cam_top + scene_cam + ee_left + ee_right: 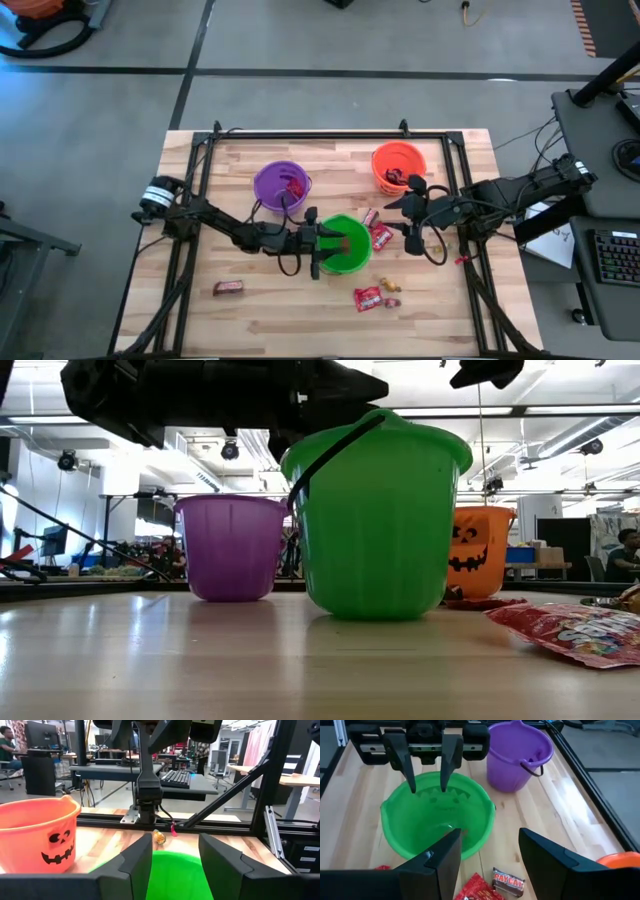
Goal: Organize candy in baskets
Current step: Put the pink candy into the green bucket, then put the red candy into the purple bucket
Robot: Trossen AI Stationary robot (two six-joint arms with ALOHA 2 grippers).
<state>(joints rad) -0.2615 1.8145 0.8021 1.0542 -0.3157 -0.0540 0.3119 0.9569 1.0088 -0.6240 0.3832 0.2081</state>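
Light wood table (270, 320): carrying all three baskets, the loose candy and both arms.
Brown bar (228, 288): lying alone on the wood near the table's left front, well apart from the baskets.
Left gripper (322, 243): hanging over the green basket's left rim, its two dark fingers (409, 765) standing apart with nothing between them, tips pointing sideways across the top of the basket.
Purple basket (280, 185): sitting upright behind and to the left of the green one, with red packets showing inside.
Green basket (347, 243): standing upright in the middle; something reddish-brown is showing inside it in the right wrist view, though the floor is partly hidden by that arm's own fingers.
Red packets (378, 234): lying flat on the wood just beside the green basket's right side, with another red packet (367, 298) in front of it.
Small yellow-orange pieces (390, 287): resting just right of that front packet.
Orange basket (398, 165): sitting at the back right, pumpkin face on its wall, something red and dark inside.
Right gripper (412, 215): hovering right of the green basket, in front of the orange one, jaws apart and holding nothing.
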